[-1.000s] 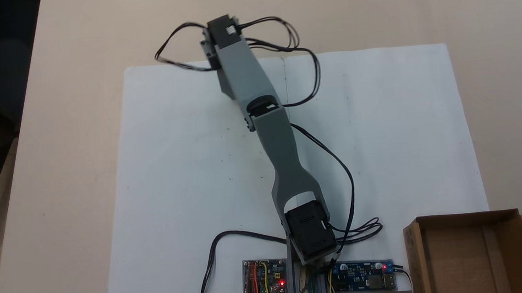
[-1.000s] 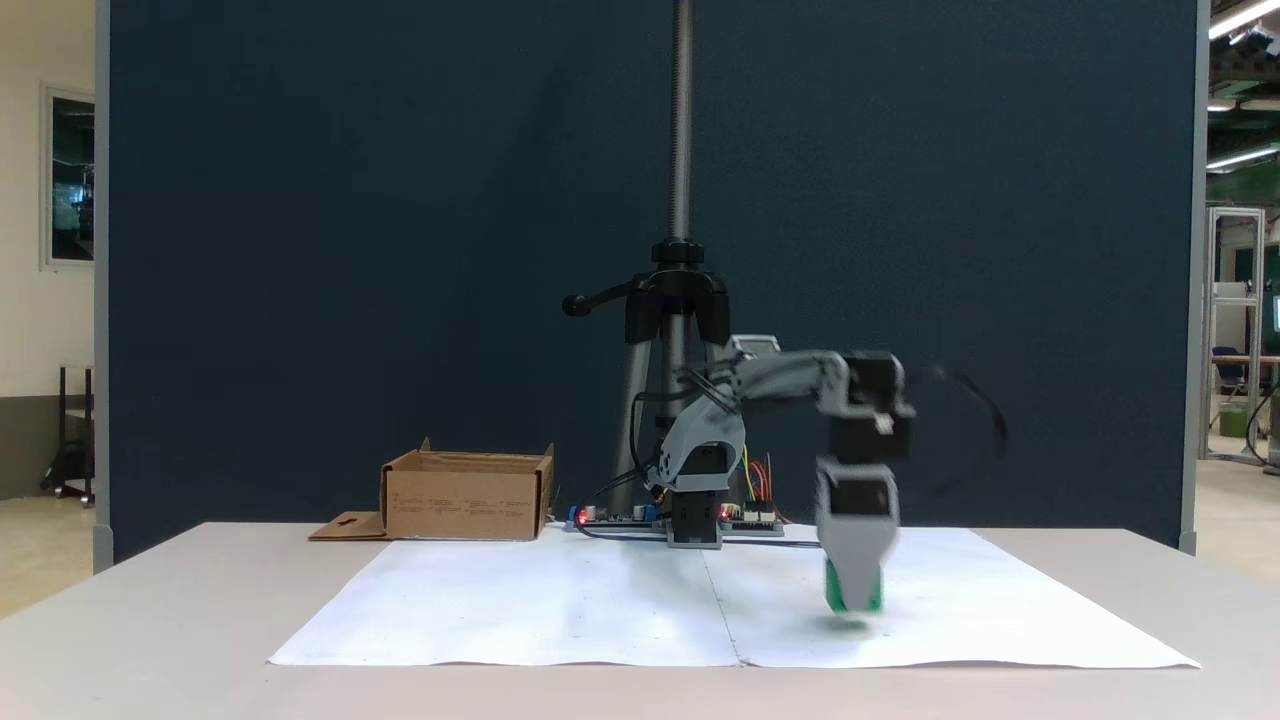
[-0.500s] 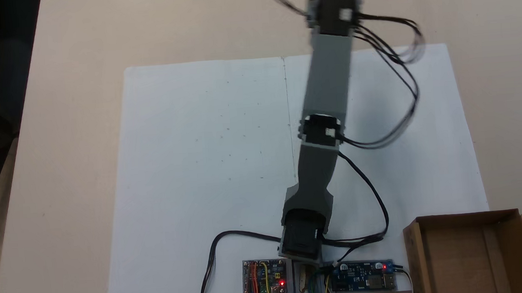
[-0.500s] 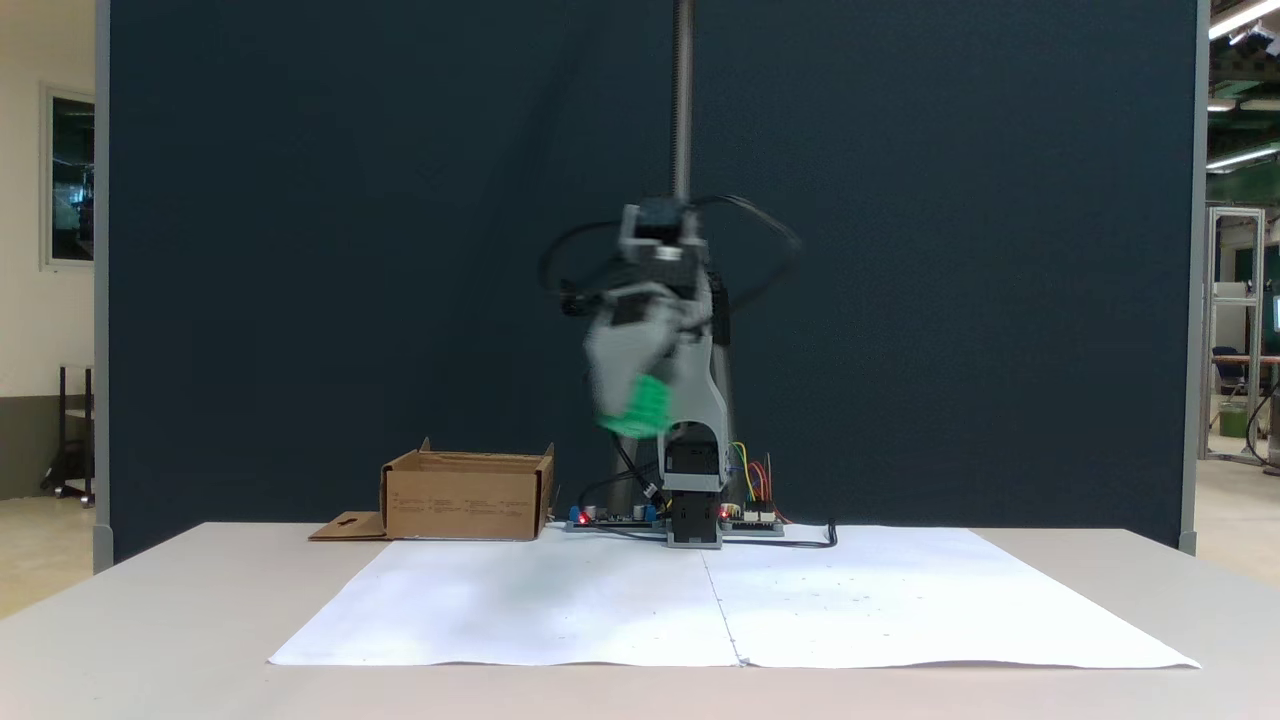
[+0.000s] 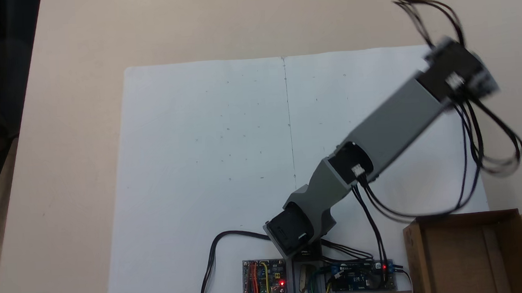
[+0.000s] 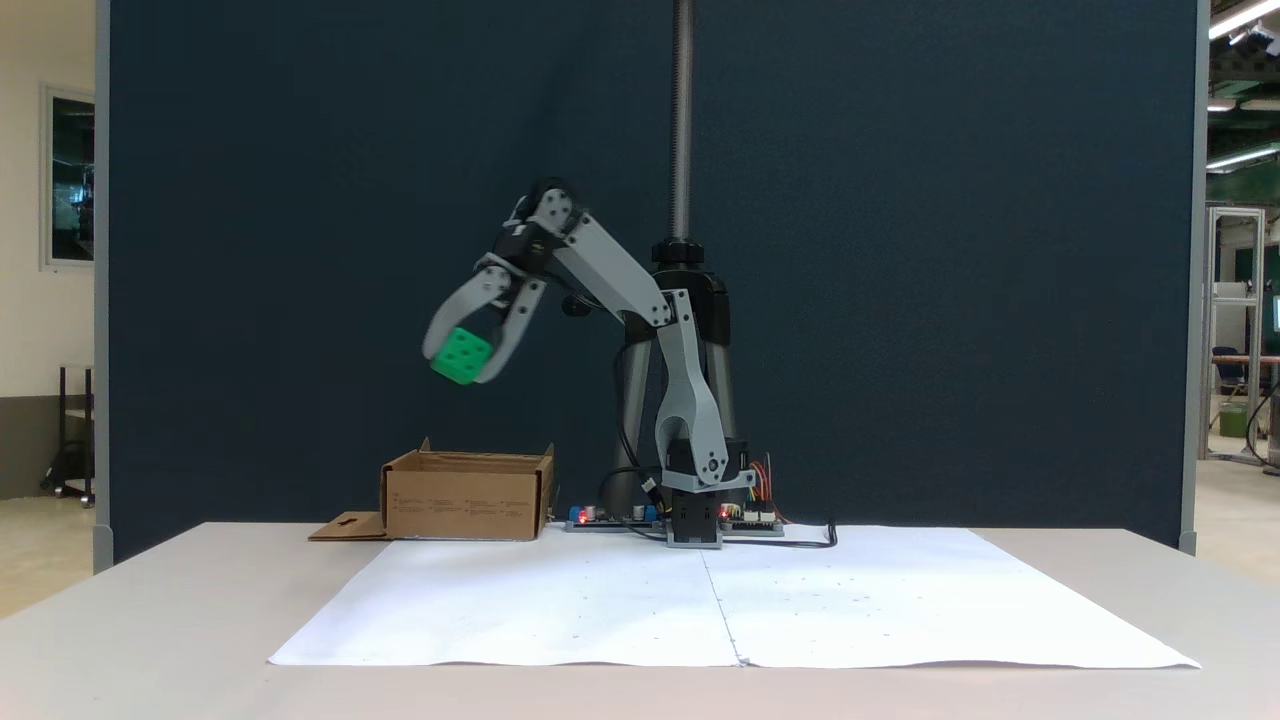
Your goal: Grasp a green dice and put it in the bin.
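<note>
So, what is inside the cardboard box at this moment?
The bin shows only bare brown floor in a fixed view from above; its lower part is cut off by the frame. The green dice is held high in the hand.

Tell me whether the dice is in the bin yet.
Out. The green dice is clamped in the gripper, raised above the table, not yet over the bin.

Inventory as recorded: one green dice (image 6: pixel 461 356); one bin (image 6: pixel 466 496) of brown cardboard; one robot arm (image 6: pixel 640 330) with one pincer (image 6: pixel 466 368); two white paper sheets (image 5: pixel 207 168) side by side; two circuit boards (image 5: pixel 264 277); one worktop (image 5: pixel 75 49).
</note>
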Robot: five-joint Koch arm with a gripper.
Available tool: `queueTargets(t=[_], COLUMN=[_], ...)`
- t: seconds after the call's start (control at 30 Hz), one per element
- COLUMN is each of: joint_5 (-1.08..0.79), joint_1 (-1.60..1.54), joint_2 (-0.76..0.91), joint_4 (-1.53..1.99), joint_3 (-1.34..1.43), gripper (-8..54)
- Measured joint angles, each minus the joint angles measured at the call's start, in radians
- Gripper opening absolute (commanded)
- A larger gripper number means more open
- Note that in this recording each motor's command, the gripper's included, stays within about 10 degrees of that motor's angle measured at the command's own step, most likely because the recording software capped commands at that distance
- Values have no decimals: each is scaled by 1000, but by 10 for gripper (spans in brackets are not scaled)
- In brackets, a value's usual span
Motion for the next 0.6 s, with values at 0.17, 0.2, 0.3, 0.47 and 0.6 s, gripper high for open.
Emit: queueTargets(t=[0.17, 0.2, 0.3, 0.47, 0.6], joint_5=[-69, -87, -132, -209, -307], joint_1=[224, 267, 390, 558, 666], joint_2=[-12, -21, -69, -153, -195], joint_4=[0, 0, 0, 0, 0], joint_3=[0, 0, 0, 2, 2], gripper=[148, 148, 148, 148, 148])
